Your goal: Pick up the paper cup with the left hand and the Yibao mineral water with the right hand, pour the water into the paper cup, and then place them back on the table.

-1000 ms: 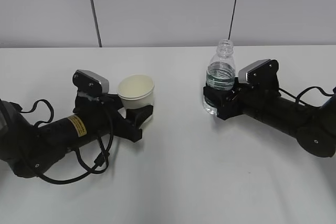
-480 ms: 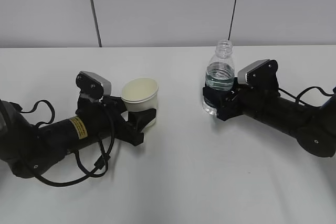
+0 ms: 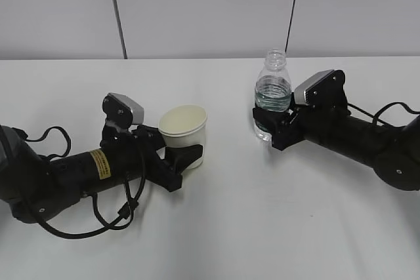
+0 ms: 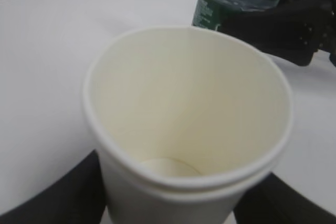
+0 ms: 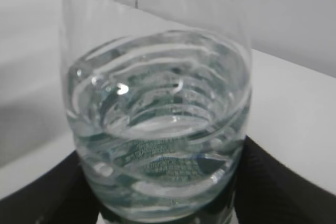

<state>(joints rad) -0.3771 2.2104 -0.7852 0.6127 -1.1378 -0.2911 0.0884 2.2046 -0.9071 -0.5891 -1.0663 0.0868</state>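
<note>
Your paper cup (image 3: 184, 134) stands upright left of the water bottle (image 3: 272, 93) and well apart from it, its mouth facing up. Seen from the left wrist, the inside of the cup (image 4: 186, 124) looks dry, with only its pale bottom showing. The left gripper (image 3: 182, 159) has its jaws clamped on the cup's lower wall, one dark finger (image 4: 63, 195) on each side. You cannot tell from these views whether the cup's base touches the table (image 3: 262, 227).

The bottle is upright too, capless, with water up to about its shoulder. From the right wrist you look down on the water surface inside the bottle (image 5: 157, 145), with the green label showing through it. The right gripper (image 3: 268, 129) has its jaws closed around the bottle's lower part, at the label band. Both arms lie low over the table, reaching in from the outer sides toward the middle.
</note>
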